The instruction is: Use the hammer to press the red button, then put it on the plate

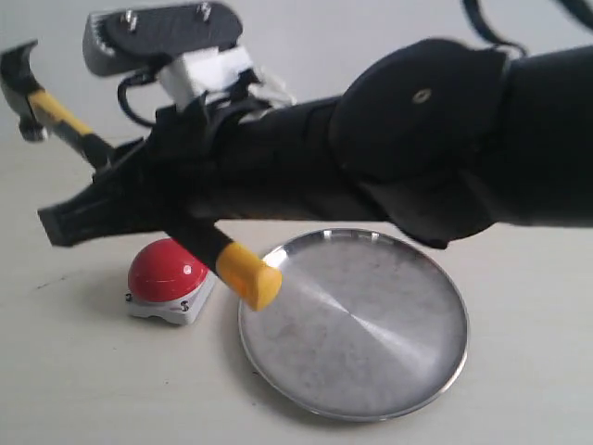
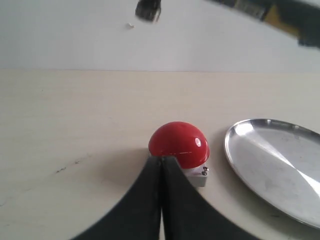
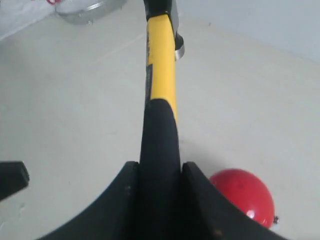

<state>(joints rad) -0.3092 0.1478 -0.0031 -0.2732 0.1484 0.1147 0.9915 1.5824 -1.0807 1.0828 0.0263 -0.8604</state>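
Aloft, right end effector (image 3: pixel 159 169) clamps hammer (image 3: pixel 161 65) near red button (image 1: pixel 167 269); left end effector (image 2: pixel 160 161) closed, empty; plate (image 1: pixel 371 348) rim adjacent.

The hammer (image 3: pixel 161 65) is being gripped by the right gripper (image 3: pixel 159 167) above the red button (image 1: pixel 167 269); the left gripper (image 2: pixel 161 161) is being held closed well away from that button.

The right arm (image 1: pixel 417 130) is being stretched in from the right, passing over and above the red button, with the wrist being carried roughly level. The hammer's black grip is being squeezed between the right gripper's two jaws, one on each side of the handle. The left gripper is being held raised, well away from the red button, its fingers (image 2: pixel 140 200) being pressed flat together with nothing between them; the button is not being touched by it.
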